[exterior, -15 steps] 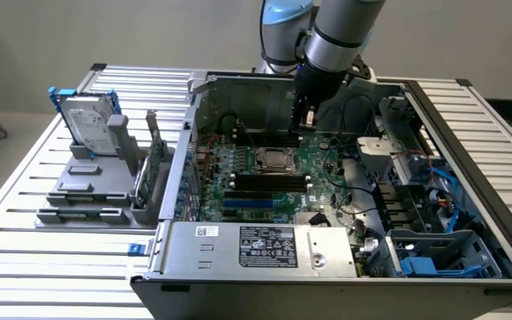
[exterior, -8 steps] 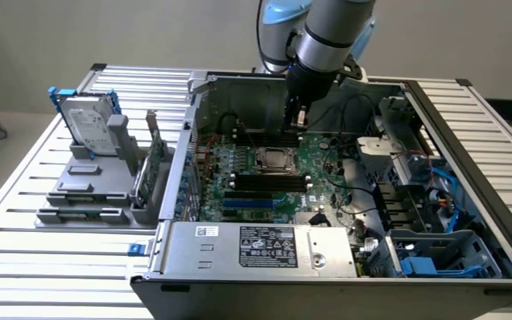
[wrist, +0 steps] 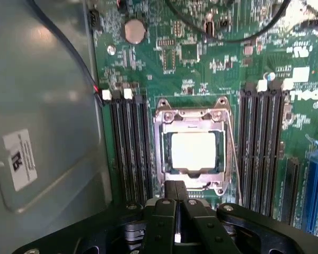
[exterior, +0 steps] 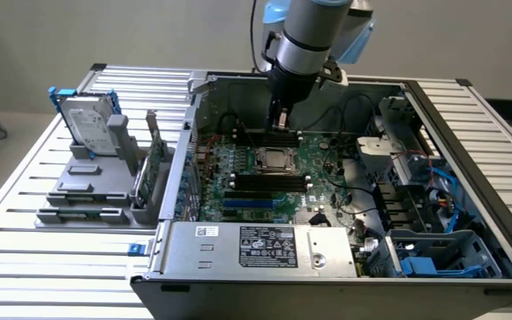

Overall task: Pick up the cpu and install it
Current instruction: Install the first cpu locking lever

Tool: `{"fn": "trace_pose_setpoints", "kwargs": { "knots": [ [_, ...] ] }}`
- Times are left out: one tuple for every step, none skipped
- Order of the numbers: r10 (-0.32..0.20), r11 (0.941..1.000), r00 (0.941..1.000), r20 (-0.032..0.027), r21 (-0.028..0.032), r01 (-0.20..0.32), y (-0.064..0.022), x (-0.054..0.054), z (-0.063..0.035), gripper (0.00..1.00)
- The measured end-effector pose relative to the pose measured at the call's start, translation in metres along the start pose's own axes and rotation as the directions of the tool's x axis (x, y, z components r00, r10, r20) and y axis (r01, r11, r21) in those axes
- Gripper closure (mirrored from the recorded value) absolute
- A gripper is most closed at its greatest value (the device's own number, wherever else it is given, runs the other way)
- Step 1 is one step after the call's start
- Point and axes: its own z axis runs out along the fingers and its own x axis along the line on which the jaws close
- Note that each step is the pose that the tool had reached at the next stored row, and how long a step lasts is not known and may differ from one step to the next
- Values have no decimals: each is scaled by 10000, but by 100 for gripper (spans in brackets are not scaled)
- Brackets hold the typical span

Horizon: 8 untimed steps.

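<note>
Green motherboard: cpu seated in socket; closed pincer beside it

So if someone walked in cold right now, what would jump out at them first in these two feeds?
Probably the open computer case on the slatted table, with the arm reaching down into it over the green motherboard. In the wrist view, the cpu glares pale and silvery inside the metal-framed socket, between the black memory slots, with the pincer shut just beside it and holding nothing. On the exterior view's left, a blue-framed hard drive stands upright in a grey holder.
</note>
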Motion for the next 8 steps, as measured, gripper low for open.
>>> {"fn": "trace_pose_setpoints", "kwargs": {
  "knots": [
    [1,10000,10000,-2,1,-1,-15,-7,20,89],
    [0,10000,10000,-2,1,0,-26,-15,39,89],
    [1,10000,10000,-1,1,-1,-35,-23,58,89],
    [0,10000,10000,0,1,0,-42,-31,76,89],
    [-1,10000,10000,-1,1,1,-49,-37,95,89],
    [-1,10000,10000,-2,1,1,-55,-42,115,89],
    [-1,10000,10000,0,2,1,-60,-47,134,89],
    [-2,10000,10000,0,2,2,-65,-51,152,89]
  ]
}}
